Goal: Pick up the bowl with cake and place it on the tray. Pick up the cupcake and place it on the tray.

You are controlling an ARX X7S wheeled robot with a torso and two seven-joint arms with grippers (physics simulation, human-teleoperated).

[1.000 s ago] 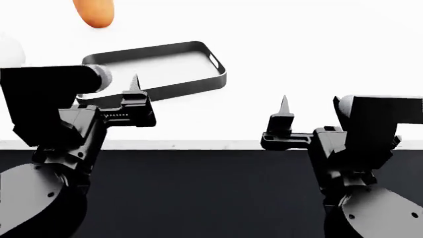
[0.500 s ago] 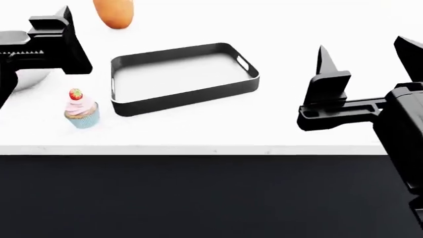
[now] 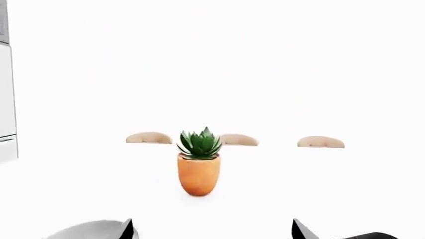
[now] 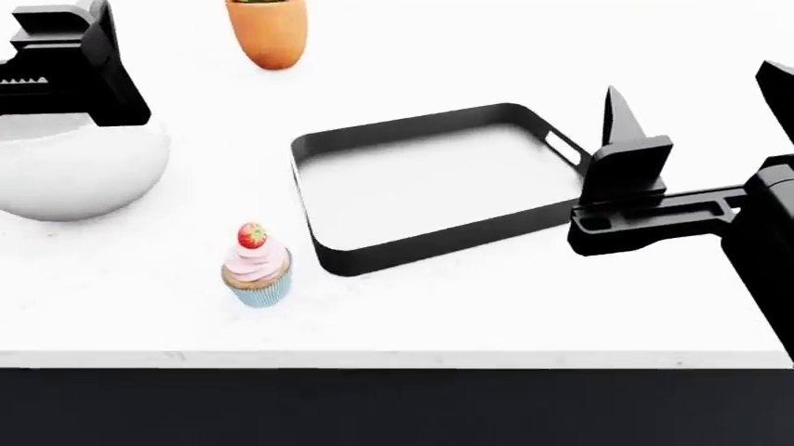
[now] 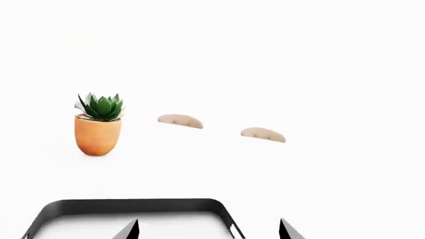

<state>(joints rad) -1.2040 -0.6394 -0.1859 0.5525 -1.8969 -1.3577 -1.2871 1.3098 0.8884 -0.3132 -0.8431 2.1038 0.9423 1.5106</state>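
The white bowl (image 4: 77, 177) sits at the table's left; its inside, and any cake, is hidden in the head view. Its rim also shows by one fingertip as the bowl (image 3: 89, 231). The cupcake (image 4: 256, 265), pink with a strawberry on top, stands near the front edge, between bowl and tray. The black tray (image 4: 434, 243) lies empty in the middle, seen from the right wrist as the tray (image 5: 133, 205). My left gripper (image 3: 211, 230) is open above the bowl's far side, with one of its fingers (image 4: 77, 65) in the head view. My right gripper (image 4: 694, 93) is open right of the tray, and it shows again as the right gripper (image 5: 208, 230).
An orange plant pot (image 4: 268, 32) with a green succulent stands behind the tray, also seen as the pot (image 3: 198, 174) and the pot (image 5: 97, 135). Pale beige rounded shapes (image 3: 321, 143) lie beyond the white table. The table's front edge (image 4: 496, 358) runs below the cupcake.
The head view has shifted, so tray and pot slid right and down and the bowl came into view. Both arms rose from the table's front edge to over the tabletop.
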